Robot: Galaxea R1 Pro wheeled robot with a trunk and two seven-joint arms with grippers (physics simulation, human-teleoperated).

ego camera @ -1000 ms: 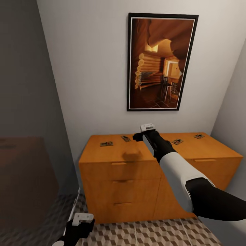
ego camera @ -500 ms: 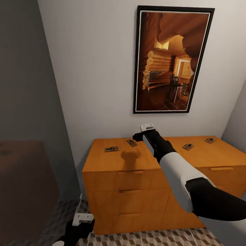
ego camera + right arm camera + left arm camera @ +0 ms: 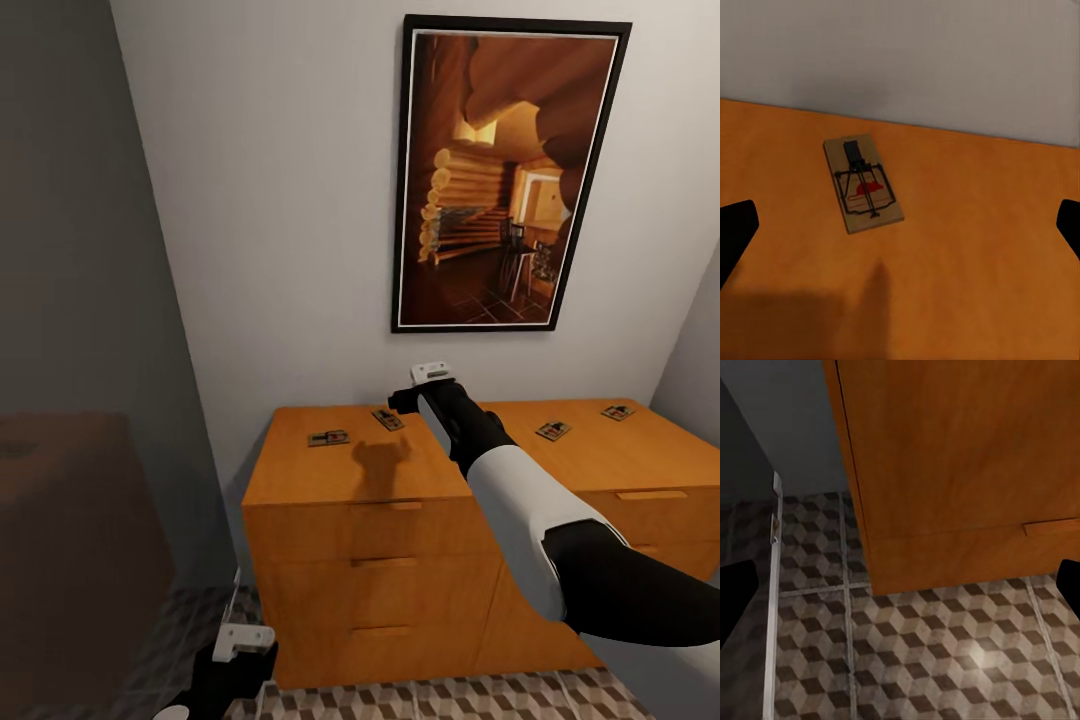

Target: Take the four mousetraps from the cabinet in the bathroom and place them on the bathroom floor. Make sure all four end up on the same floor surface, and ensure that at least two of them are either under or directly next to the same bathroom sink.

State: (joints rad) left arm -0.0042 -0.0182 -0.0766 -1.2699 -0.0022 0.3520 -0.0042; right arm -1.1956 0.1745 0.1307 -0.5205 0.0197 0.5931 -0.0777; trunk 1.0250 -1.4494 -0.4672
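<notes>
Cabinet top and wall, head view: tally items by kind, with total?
Mousetraps on the cabinet top: 4, at
Framed pictures on the wall: 1
Total: 5
The right claw hovers open over the second trap from the left.

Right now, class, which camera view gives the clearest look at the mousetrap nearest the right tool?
The right wrist view: the mousetrap lies flat on the cabinet top, with its wire and red patch plain. The head view shows it as a tiny slab beside the right tool.
</notes>
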